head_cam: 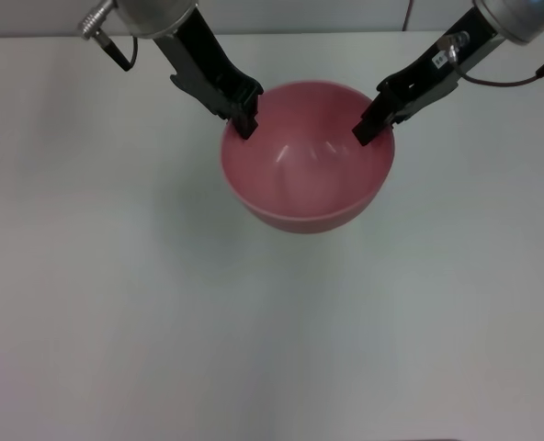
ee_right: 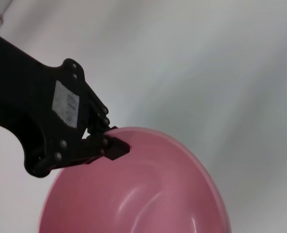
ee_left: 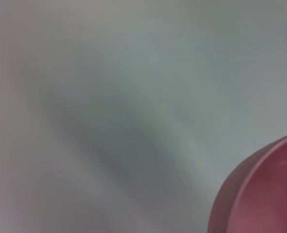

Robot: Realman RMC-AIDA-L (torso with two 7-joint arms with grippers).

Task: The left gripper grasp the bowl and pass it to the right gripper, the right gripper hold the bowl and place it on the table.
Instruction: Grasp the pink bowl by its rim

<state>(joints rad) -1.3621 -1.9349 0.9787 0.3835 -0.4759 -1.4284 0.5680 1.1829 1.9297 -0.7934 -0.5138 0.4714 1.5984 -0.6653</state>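
The pink bowl (head_cam: 307,170) hangs above the white table (head_cam: 116,303), mouth up. My left gripper (head_cam: 246,118) comes in from the upper left and is shut on the bowl's left rim. The right wrist view shows the left gripper (ee_right: 115,143) pinching the rim of the bowl (ee_right: 143,194). My right gripper (head_cam: 368,127) reaches over the right rim from the upper right, its tip inside the bowl. Its grip on the rim is visible. In the left wrist view only an edge of the bowl (ee_left: 264,194) appears over the table (ee_left: 134,73).
The plain white table spreads on all sides of the bowl, with its far edge (head_cam: 272,33) just behind the two arms. Nothing else stands on it.
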